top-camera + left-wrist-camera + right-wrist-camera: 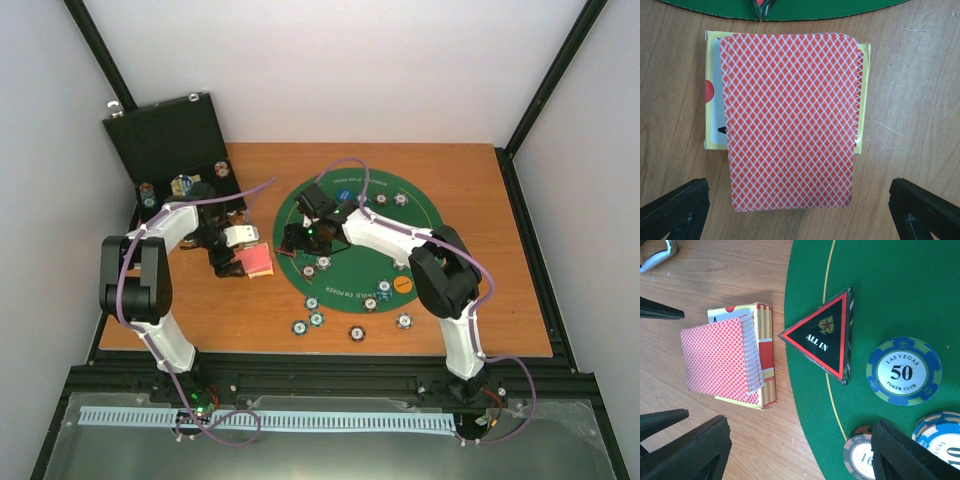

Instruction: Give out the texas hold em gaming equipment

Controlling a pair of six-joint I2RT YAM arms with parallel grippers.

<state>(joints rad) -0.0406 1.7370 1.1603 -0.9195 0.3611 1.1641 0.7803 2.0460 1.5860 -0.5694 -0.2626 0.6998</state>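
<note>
Left hand (797, 192) spread wide, right hand (801, 426) likewise spread

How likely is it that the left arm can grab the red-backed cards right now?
Probably yes: the left end effector hangs open directly above the red-backed cards, straddling the stack, and nothing covers them.

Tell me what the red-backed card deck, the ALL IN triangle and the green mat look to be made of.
Card deck: likely coated paper or plastic; thin stacked edges, printed lattice back.
ALL IN triangle: seemingly hard glossy plastic or acrylic; its bevelled edge catches light.
Green mat: felt-like fabric; matte, no glare.
</note>
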